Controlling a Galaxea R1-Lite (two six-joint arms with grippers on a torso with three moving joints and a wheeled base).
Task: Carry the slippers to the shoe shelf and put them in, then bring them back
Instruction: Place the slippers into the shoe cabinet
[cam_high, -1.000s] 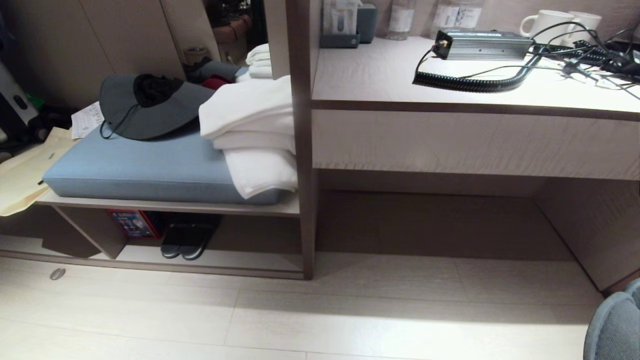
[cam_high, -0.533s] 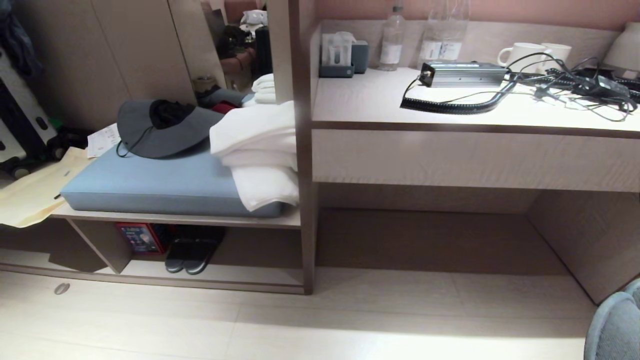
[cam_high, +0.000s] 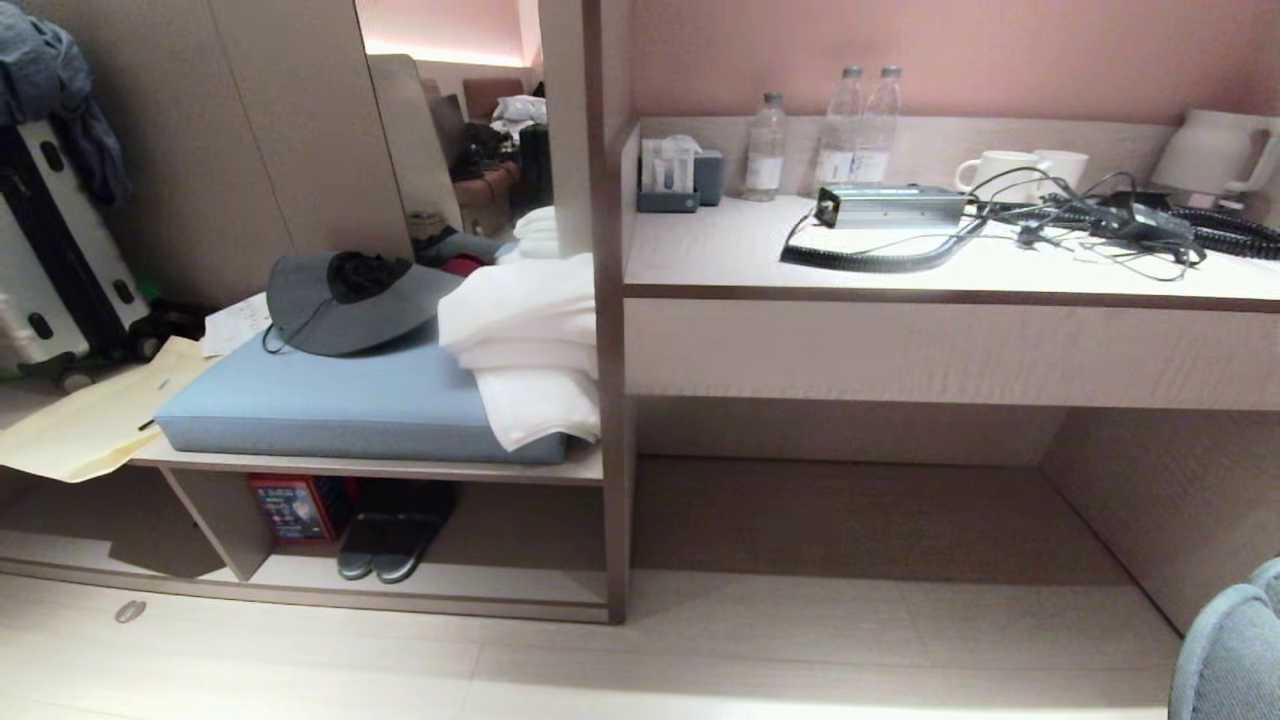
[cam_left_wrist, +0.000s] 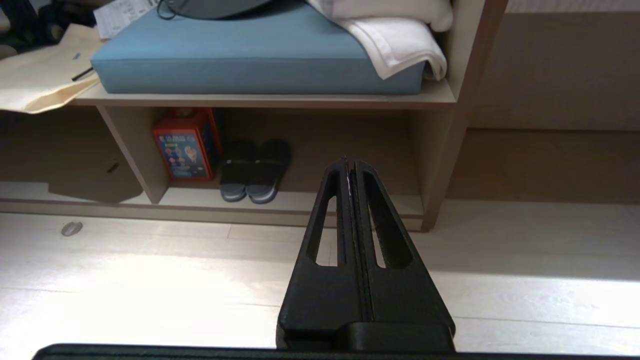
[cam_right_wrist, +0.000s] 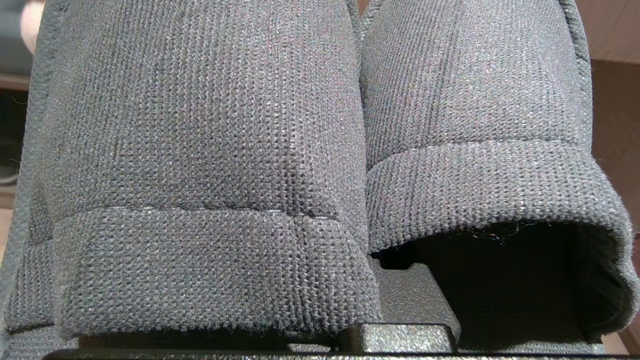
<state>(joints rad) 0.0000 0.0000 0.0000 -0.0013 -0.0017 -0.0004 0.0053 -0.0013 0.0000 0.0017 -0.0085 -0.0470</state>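
The right hand (cam_right_wrist: 400, 339) was closed on the slippers (cam_right_wrist: 200, 150), its fingers hidden beneath them. The pair lay side by side over the hand and filled the right wrist view. Their long axes ran straight out from the wrist, toes pointing away from it. The knit toe bands faced up and the foot openings faced back toward the wrist.

The left hand (cam_left_wrist: 350, 162) was empty, its two black fingers pressed flat together, and hung above the pale floor (cam_left_wrist: 150, 270). It pointed at the shelf (cam_left_wrist: 310, 202), which stood ahead of it and apart from it.

Inside the shelf, ahead of the left hand and off to one side of its tips, sat a second pair (cam_left_wrist: 255, 172) with pale sole rims. Its toes pointed out toward the hand. A red box (cam_left_wrist: 185, 145) stood just beside that pair, against the upright divider (cam_left_wrist: 132, 150).

On the board above lay a blue cushion (cam_left_wrist: 250, 55). It carried a grey hat (cam_high: 350, 305) and folded white towels (cam_high: 525, 330). To the robot's right of the shelf, the desk (cam_high: 900, 270) held bottles, mugs and cables. Neither hand showed in the head view.
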